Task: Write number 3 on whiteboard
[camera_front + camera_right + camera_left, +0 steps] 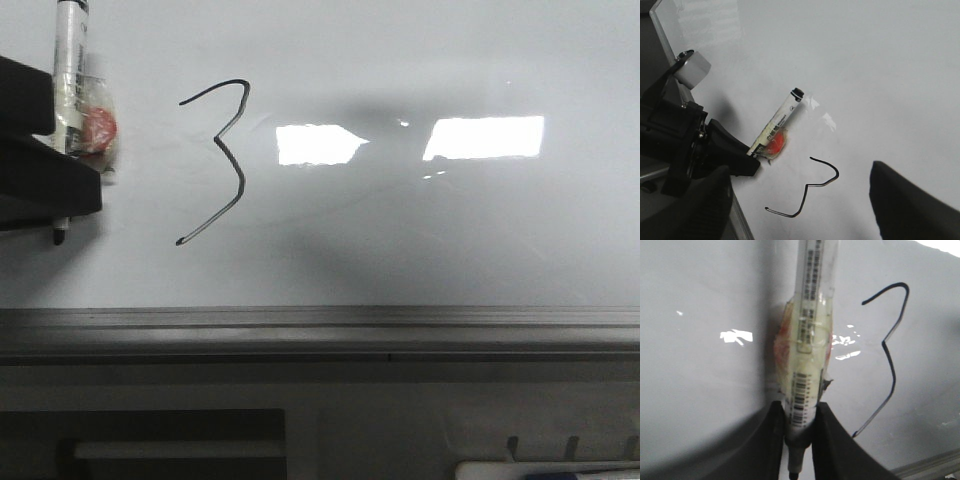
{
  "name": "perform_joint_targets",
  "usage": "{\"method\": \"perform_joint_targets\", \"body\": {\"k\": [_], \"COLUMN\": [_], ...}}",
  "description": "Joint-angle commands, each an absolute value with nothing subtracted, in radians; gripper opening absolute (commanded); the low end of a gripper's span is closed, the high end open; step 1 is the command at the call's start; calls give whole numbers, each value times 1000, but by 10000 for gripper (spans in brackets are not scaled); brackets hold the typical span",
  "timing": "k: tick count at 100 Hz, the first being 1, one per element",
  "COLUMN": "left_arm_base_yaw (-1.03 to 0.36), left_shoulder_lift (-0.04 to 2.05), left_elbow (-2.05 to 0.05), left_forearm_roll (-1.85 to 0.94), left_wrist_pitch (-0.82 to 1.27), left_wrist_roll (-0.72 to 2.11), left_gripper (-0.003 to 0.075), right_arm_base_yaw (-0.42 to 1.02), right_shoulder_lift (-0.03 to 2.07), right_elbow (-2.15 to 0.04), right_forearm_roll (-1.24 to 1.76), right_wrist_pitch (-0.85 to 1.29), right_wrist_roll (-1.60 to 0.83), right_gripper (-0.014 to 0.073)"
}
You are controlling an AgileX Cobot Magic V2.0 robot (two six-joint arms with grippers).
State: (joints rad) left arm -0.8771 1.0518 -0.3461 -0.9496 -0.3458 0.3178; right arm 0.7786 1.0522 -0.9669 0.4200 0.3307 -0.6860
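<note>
The whiteboard (450, 250) fills the front view. A thin black angular number 3 (222, 165) is drawn on its left part. My left gripper (60, 185) is at the left edge, shut on a white marker (70, 80) wrapped in clear tape with a red patch. The marker's black tip (60, 238) points down, left of the 3 and apart from its line. In the left wrist view the fingers (832, 440) clamp the marker (807, 340), with the 3 (890, 360) beside it. My right gripper (800, 210) hangs open and empty over the 3 (810, 192).
A grey metal edge rail (320, 325) runs along the board's near side. Two bright light reflections (485, 137) lie on the board. A tray (540, 470) sits at the bottom right below the rail. A silver piece (692, 67) sits on my left gripper's arm.
</note>
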Motion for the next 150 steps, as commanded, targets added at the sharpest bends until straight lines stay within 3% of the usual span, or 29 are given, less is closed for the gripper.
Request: {"method": "perform_joint_targets", "body": {"k": [1,50,56,73,83,104,111,117,126,141,150], "left_arm_base_yaw": [-851,-797,-797,-797,-797,-797,-797,-797,-797,-797,-797], "left_shoulder_lift": [1044,1044,1044,1044,1042,980,931,888,817,701,632], "left_elbow": [-376,-376,-376,-376,-376,-376,-376,-376,-376,-374,-372], "left_forearm_roll": [-943,-901,-881,-872,-872,-870,-869,-869,-869,-869,-869], "left_wrist_pitch": [-371,-290,-285,-285,-284,-273,-262,-261,-261,-247,-223], "left_wrist_roll": [311,311,311,311,311,313,354,405,479,581,626], "left_gripper": [-21,2,70,376,430,429,426,401,286,-1,-20], "right_arm_base_yaw": [770,770,770,770,770,770,770,770,770,770,770], "right_shoulder_lift": [1031,1031,1031,1031,1031,1028,1022,1010,983,909,853], "right_elbow": [-995,-995,-995,-995,-995,-995,-995,-990,-977,-912,-847], "right_forearm_roll": [433,433,433,433,433,433,433,433,431,425,425], "right_wrist_pitch": [276,279,279,279,279,297,310,308,299,282,261], "right_wrist_roll": [-694,-694,-694,-694,-694,-694,-694,-694,-694,-694,-694], "right_gripper": [503,503,503,503,503,491,409,242,-67,-57,-57]}}
